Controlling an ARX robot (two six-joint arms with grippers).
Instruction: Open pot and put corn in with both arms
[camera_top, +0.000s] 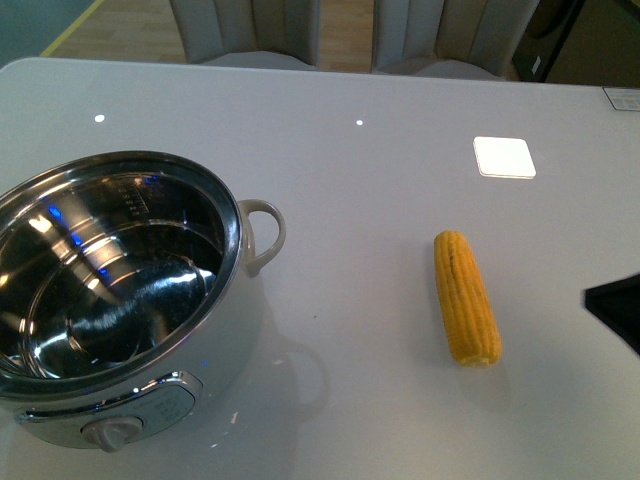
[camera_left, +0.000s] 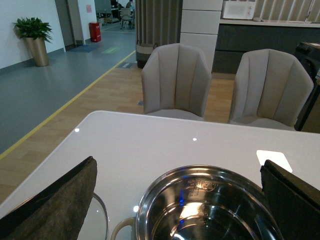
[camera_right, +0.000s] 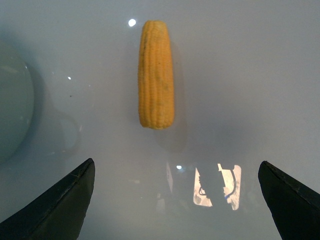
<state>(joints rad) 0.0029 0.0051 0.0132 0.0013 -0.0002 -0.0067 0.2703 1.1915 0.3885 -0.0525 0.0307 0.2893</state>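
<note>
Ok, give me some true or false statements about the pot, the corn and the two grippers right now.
1. The large white electric pot with a shiny steel interior has its lid on. False: it stands open.
2. The yellow ear of corn lies on the white table, apart from the pot. True.
3. The right gripper holds the corn. False: its fingers are spread, and the corn lies untouched beyond them.
4. The left gripper is open, close to the pot. True.
5. The pot holds corn. False: its inside is empty.
</note>
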